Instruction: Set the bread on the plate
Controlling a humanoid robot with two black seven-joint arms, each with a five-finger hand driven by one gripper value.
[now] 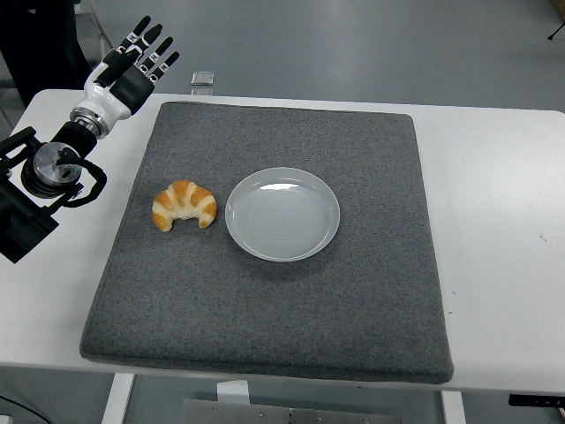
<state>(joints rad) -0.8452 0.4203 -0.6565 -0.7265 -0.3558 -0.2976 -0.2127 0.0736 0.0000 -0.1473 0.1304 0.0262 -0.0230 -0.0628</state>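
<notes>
No readable text, label, brand or number anywhere — nothing legible on any surface.

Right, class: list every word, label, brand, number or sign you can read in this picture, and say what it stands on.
None can be read: the croissant, the white plate, the grey mat, the white table and the left hand show no print.

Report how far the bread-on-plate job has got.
Done: nothing yet. The bread lies on the grey mat, just left of the plate, which is empty.
In hand: nothing. The left hand is raised over the table's far left corner, fingers spread, well away from the bread. The right arm is out of view.
Left: reach the bread, grasp it, lift it and set it on the plate.
</notes>
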